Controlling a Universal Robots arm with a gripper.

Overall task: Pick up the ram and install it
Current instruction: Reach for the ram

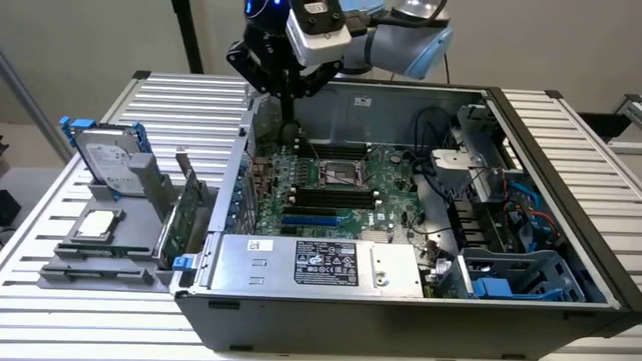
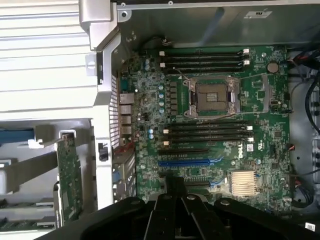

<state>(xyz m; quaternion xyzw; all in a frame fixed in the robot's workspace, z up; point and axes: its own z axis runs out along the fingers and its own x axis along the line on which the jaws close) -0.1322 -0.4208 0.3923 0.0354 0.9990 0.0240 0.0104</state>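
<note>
Ram (image 1: 105,250) sits in the grey holder (image 1: 60,280) at lower left of the exterior frame, well apart from the claw (image 1: 290,101), narrowed and empty over the motherboard (image 1: 331,180); pickup not yet begun, probably requiring traverse and opening.

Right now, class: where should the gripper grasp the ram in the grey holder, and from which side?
Probably grip the ram by its long upper edge, mid-length, from straight above: it appears to sit on edge in the grey holder, leaving only that edge exposed.
</note>
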